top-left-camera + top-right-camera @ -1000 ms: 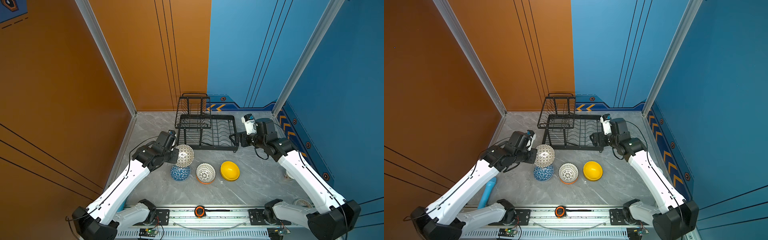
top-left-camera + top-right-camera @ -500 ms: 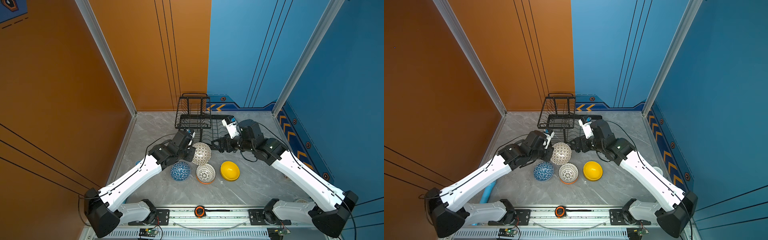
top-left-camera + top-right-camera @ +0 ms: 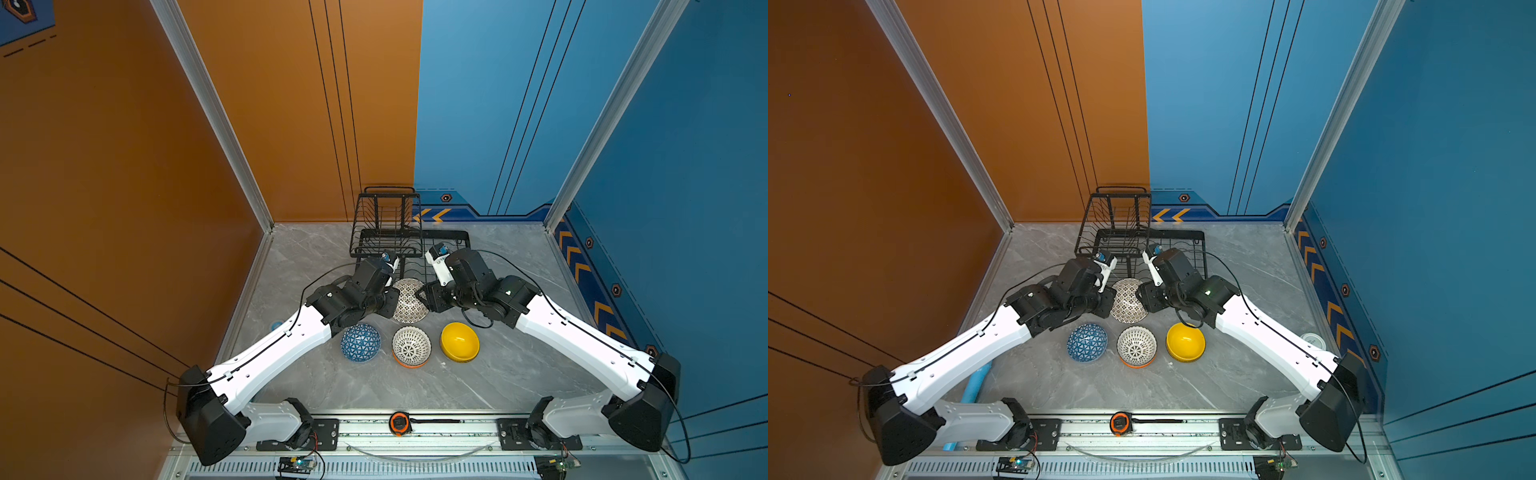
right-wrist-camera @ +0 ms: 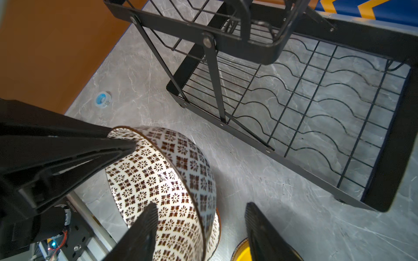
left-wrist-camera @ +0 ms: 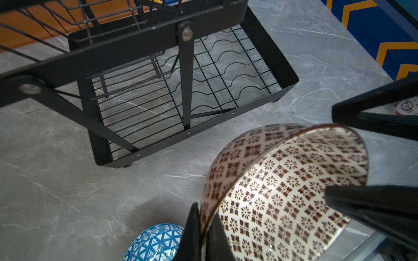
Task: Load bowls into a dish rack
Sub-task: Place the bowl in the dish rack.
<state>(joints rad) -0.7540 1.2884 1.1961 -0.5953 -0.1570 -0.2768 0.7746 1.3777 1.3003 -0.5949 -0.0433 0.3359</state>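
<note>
Brown-patterned bowl [image 3: 409, 307] | rim pinched by left gripper [image 5: 203, 218] | right gripper [image 4: 201, 209] straddling opposite rim

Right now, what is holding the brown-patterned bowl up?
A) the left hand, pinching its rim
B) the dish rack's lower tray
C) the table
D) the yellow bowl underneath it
A: the left hand is shut on the rim of the brown-patterned bowl, which hangs clear of the dish rack.
</note>
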